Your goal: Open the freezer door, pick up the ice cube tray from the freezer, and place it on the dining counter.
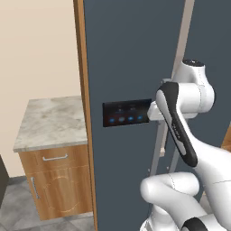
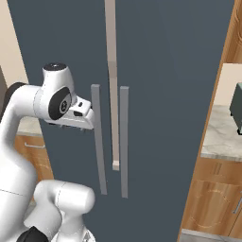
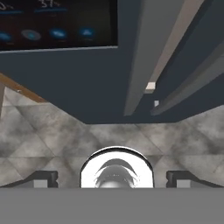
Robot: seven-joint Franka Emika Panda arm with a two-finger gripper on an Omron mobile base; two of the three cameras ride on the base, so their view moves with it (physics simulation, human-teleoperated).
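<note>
Fingers (image 3: 43, 178) spread wide, grasping nothing; gripper (image 2: 87, 126) sits just beside the left bar handle (image 2: 99, 142) of the freezer door (image 1: 126, 67). Door looks shut, so I judge step one unfinished. Next: I close on the handle and pull. Tray presumably inside.

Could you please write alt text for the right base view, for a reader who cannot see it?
The white arm's open gripper sits at the left handle of the closed freezer door. A second handle stands right of the seam, and a marble-topped wooden cabinet is at far right.

Matt slate-blue freezer door (image 1: 131, 54)
</note>
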